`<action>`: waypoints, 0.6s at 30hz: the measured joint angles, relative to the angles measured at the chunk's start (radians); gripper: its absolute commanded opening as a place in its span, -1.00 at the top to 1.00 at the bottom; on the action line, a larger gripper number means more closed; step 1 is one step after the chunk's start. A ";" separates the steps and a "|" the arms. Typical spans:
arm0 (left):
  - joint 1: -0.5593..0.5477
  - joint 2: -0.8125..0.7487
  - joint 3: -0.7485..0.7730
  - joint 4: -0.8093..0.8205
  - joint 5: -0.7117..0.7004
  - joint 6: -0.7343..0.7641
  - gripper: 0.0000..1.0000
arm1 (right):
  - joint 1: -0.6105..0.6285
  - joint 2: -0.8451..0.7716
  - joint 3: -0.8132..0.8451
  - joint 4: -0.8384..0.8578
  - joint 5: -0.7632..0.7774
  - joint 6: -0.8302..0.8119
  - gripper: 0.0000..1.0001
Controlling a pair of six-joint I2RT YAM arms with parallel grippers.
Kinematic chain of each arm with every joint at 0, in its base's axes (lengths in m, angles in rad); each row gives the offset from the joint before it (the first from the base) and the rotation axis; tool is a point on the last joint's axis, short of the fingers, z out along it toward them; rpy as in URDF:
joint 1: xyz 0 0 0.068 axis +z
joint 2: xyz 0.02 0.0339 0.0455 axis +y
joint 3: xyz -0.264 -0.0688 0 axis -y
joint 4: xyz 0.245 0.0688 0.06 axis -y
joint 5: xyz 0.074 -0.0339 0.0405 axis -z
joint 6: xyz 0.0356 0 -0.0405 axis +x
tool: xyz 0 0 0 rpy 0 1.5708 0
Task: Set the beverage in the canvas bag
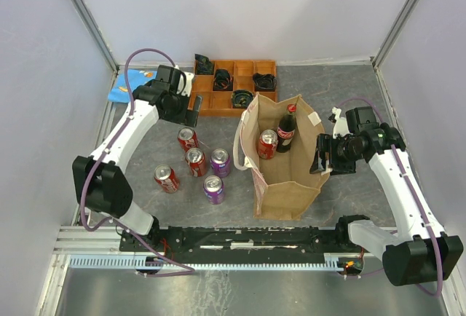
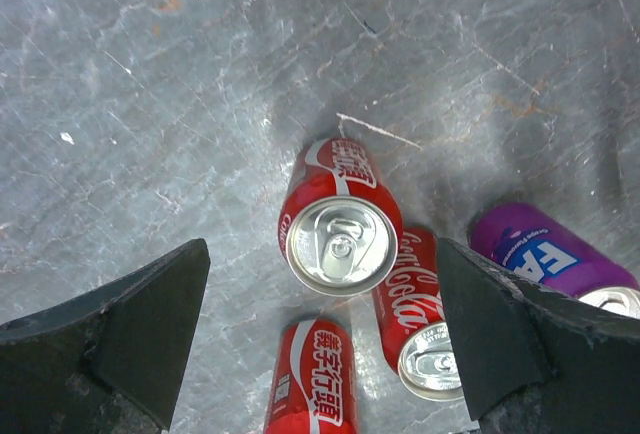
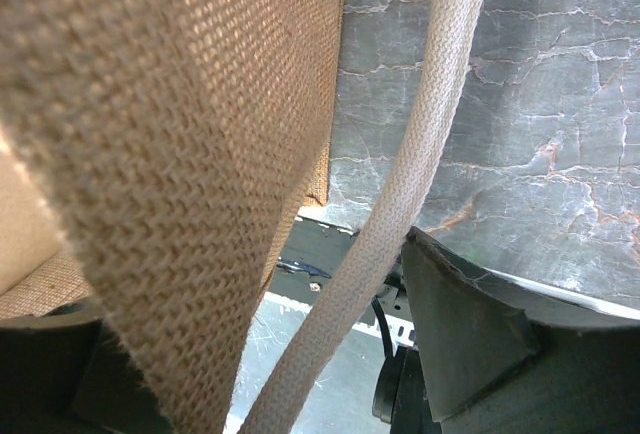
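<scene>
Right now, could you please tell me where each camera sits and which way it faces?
Top external: above and behind both arms, looking down on them, the tan canvas bag and red soda cans.
Left wrist: on the left arm, facing down at those cans; the open left end effector frames them.
Right wrist: against the bag, facing its weave and whitish loop handle; right end effector fingers show.
Shared: top and left, cans; top and right, bag.

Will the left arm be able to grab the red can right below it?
Probably yes. The left tool hangs wide open above the upright red can, and nothing sits between them, though another red can stands close beside it.
</scene>
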 measured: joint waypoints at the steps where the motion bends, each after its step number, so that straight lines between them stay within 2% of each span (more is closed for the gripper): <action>1: 0.002 0.000 -0.007 -0.003 0.003 0.000 -0.99 | 0.000 0.000 0.000 0.000 0.000 0.000 -0.52; 18: 0.001 0.015 -0.152 0.064 0.018 0.000 -0.91 | 0.000 -0.005 -0.002 -0.001 0.000 0.000 -0.51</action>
